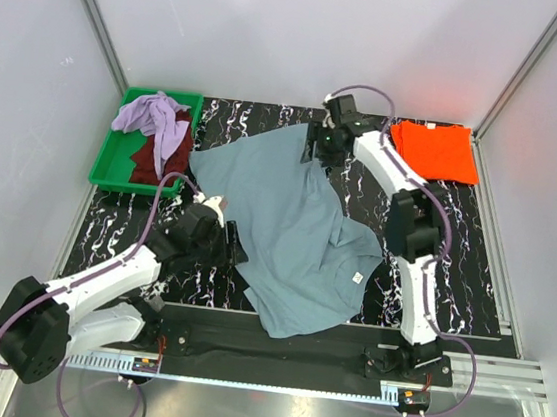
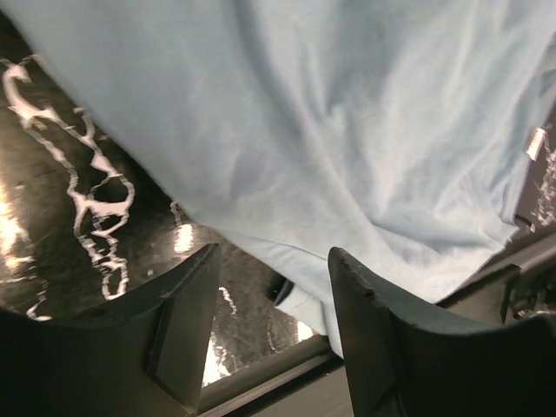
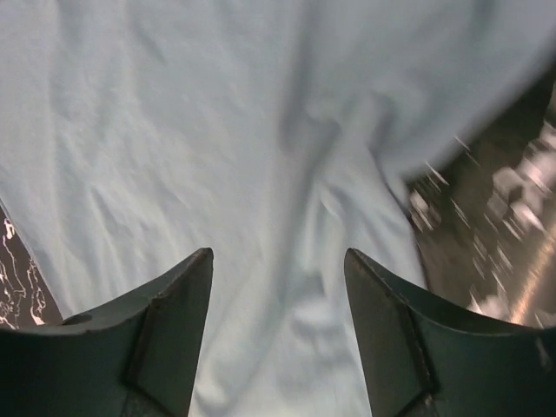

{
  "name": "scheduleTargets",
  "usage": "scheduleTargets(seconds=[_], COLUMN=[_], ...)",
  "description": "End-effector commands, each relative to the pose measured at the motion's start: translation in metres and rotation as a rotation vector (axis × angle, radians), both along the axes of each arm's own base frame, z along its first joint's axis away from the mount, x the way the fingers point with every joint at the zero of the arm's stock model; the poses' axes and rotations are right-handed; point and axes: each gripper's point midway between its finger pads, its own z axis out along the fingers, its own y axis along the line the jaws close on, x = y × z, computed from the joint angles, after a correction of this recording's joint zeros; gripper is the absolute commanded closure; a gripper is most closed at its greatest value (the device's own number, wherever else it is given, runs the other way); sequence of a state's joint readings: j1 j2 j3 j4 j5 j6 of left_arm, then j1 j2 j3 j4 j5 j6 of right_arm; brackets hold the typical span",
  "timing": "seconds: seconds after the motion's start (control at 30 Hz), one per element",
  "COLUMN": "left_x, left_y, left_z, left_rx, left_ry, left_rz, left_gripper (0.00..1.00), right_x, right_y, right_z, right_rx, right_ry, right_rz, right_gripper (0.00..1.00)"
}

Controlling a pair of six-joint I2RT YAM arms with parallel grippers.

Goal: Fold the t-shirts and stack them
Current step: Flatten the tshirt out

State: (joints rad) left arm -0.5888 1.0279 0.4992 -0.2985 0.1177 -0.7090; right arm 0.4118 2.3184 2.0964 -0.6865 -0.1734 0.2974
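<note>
A dusty blue-grey t-shirt (image 1: 286,230) lies spread and rumpled across the middle of the black marbled table. A bright orange t-shirt (image 1: 434,151) lies folded flat at the back right. A lavender t-shirt (image 1: 153,114) and a dark maroon one (image 1: 158,160) are bunched in the green tray. My left gripper (image 1: 229,243) stands at the blue-grey shirt's left edge, open, with table and the shirt's edge showing between its fingers (image 2: 274,261). My right gripper (image 1: 317,153) hovers over the shirt's far end, open, with cloth (image 3: 261,130) spread below it (image 3: 278,256).
The green tray (image 1: 112,164) sits at the back left corner of the table. Grey walls close in both sides and the back. A metal rail (image 1: 343,352) with the arm bases runs along the near edge, and the blue-grey shirt's hem hangs close to it.
</note>
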Motion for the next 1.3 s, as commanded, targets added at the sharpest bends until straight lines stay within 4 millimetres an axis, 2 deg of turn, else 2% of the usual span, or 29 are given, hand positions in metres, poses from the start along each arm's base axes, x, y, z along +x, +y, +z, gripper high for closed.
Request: scheduleTargets(seconds=[0.0,0.03,0.07,0.13,0.17,0.23,0.27,0.33,0.37,0.4,0.43,0.47,0.53,0.57,0.67,0.73,0.83,1.03,1.07,1.1,1.13,1.17,1.23,1.27], left_x=[0.006,0.005,0.005,0.004,0.003,0.002,0.001,0.000,0.000,-0.001,-0.002,-0.002,-0.004,-0.003,-0.004,-0.004,-0.003,-0.001,-0.001,0.000,0.000,0.000,0.001,0.000], left_y=[-0.023,-0.025,-0.026,-0.028,-0.028,-0.026,-0.025,-0.024,-0.024,-0.023,-0.023,-0.021,-0.018,-0.017,-0.013,-0.012,-0.008,-0.001,0.000,0.000,-0.001,-0.001,-0.002,-0.001], left_z=[0.019,0.019,0.021,0.023,0.025,0.024,0.025,0.027,0.029,0.030,0.030,0.033,0.032,0.035,0.038,0.042,0.049,0.063,0.065,0.066,0.068,0.068,0.073,0.071], left_rx=[-0.107,-0.111,-0.117,-0.117,-0.117,-0.107,-0.107,-0.108,-0.112,-0.116,-0.120,-0.126,-0.124,-0.129,-0.127,-0.126,-0.114,-0.111,-0.114,-0.116,-0.119,-0.118,-0.114,-0.106], left_ry=[-0.055,-0.052,-0.059,-0.065,-0.070,-0.072,-0.074,-0.075,-0.079,-0.080,-0.079,-0.089,-0.093,-0.102,-0.112,-0.118,-0.130,-0.165,-0.171,-0.173,-0.174,-0.168,-0.173,-0.163], left_rz=[-0.054,-0.060,-0.064,-0.074,-0.078,-0.078,-0.079,-0.078,-0.075,-0.073,-0.068,-0.062,-0.048,-0.039,-0.024,-0.017,-0.003,0.028,0.035,0.038,0.039,0.035,0.030,0.031], left_gripper=[0.42,0.42,0.42,0.41,0.41,0.40,0.40,0.40,0.40,0.40,0.40,0.40,0.39,0.39,0.39,0.39,0.39,0.38,0.37,0.37,0.37,0.37,0.37,0.37], right_x=[-0.026,-0.038,-0.062,-0.087,-0.115,-0.135,-0.159,-0.177,-0.187,-0.203,-0.208,-0.222,-0.222,-0.225,-0.219,-0.210,-0.197,-0.145,-0.138,-0.115,-0.104,-0.078,-0.059,-0.035], right_y=[-0.046,-0.054,-0.061,-0.060,-0.069,-0.068,-0.075,-0.075,-0.078,-0.086,-0.089,-0.096,-0.102,-0.107,-0.109,-0.101,-0.100,-0.098,-0.098,-0.093,-0.094,-0.088,-0.099,-0.094], right_z=[0.079,0.079,0.076,0.072,0.060,0.056,0.044,0.036,0.038,0.017,0.010,-0.004,-0.014,-0.026,-0.046,-0.052,-0.066,-0.079,-0.089,-0.075,-0.073,-0.063,-0.056,-0.040], right_rx=[-0.064,-0.072,-0.072,-0.011,-0.010,0.056,0.056,0.084,0.096,0.068,0.070,0.051,0.044,0.019,-0.013,0.012,-0.022,-0.176,-0.209,-0.219,-0.259,-0.275,-0.376,-0.374], right_ry=[-0.067,-0.031,0.007,0.052,0.095,0.112,0.143,0.154,0.143,0.177,0.187,0.209,0.187,0.198,0.205,0.188,0.175,0.121,0.129,0.081,0.051,0.007,-0.019,-0.067], right_rz=[-0.170,-0.211,-0.217,-0.243,-0.259,-0.278,-0.284,-0.291,-0.294,-0.307,-0.330,-0.343,-0.372,-0.384,-0.402,-0.378,-0.361,-0.272,-0.251,-0.237,-0.192,-0.181,-0.160,-0.159], right_gripper=[0.31,0.33,0.34,0.41,0.44,0.51,0.58,0.62,0.66,0.68,0.69,0.70,0.72,0.72,0.73,0.72,0.72,0.72,0.72,0.72,0.72,0.72,0.72,0.71])
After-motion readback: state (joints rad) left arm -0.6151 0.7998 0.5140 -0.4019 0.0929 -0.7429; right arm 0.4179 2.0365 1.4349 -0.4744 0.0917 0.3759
